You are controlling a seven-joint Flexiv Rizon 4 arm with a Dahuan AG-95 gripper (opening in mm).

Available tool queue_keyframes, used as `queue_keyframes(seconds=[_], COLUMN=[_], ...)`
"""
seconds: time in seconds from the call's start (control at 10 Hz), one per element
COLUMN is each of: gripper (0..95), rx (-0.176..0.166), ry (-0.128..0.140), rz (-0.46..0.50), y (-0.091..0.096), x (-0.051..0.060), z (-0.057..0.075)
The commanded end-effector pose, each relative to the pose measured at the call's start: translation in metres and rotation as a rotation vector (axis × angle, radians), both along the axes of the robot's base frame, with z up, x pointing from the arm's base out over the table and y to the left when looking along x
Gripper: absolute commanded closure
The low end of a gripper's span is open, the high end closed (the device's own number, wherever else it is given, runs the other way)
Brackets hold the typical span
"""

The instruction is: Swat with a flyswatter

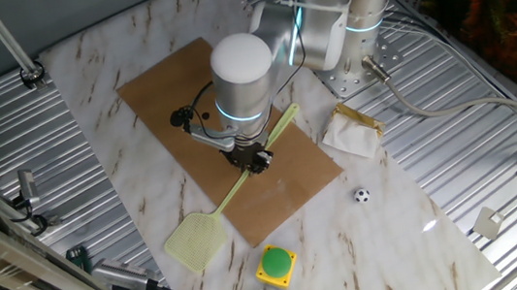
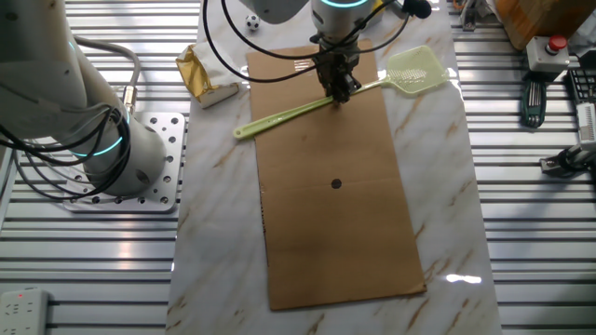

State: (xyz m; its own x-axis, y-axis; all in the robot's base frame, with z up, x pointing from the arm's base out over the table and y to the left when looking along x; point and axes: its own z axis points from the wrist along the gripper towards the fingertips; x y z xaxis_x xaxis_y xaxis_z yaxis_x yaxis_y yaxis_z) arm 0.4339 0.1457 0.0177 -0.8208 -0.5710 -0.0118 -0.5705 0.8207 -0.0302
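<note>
The flyswatter [image 1: 244, 187] is laid across the brown sheet [image 1: 292, 185], its mesh head on the marble beyond the edge. Its handle is clamped mid-length by the gripper [image 1: 257, 162]. The grasp appears done; swatting remains.

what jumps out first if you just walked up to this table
The pale yellow-green flyswatter lies slantwise across one end of the brown sheet, its mesh head reaching past the sheet's edge onto the marble. The gripper is down on the middle of its handle, though whether the fingers are closed on it cannot be told. Next comes the green button in a yellow box at the table edge, near the swatter's head.
</note>
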Motion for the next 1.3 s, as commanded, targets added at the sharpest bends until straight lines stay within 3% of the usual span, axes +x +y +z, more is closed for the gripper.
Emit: queue_keyframes(seconds=[0.1, 0.5, 0.6, 1.3], gripper=[76.0, 76.0, 95.0, 95.0], rx=[0.001, 0.002, 0.003, -0.001], ry=[-0.004, -0.011, -0.014, -0.015], rz=[-0.001, -0.004, -0.009, -0.011], y=[0.0003, 0.0003, 0.0003, 0.0002], x=[0.0005, 0.0005, 0.0004, 0.0005], z=[-0.0004, -0.0022, -0.0024, -0.0021])
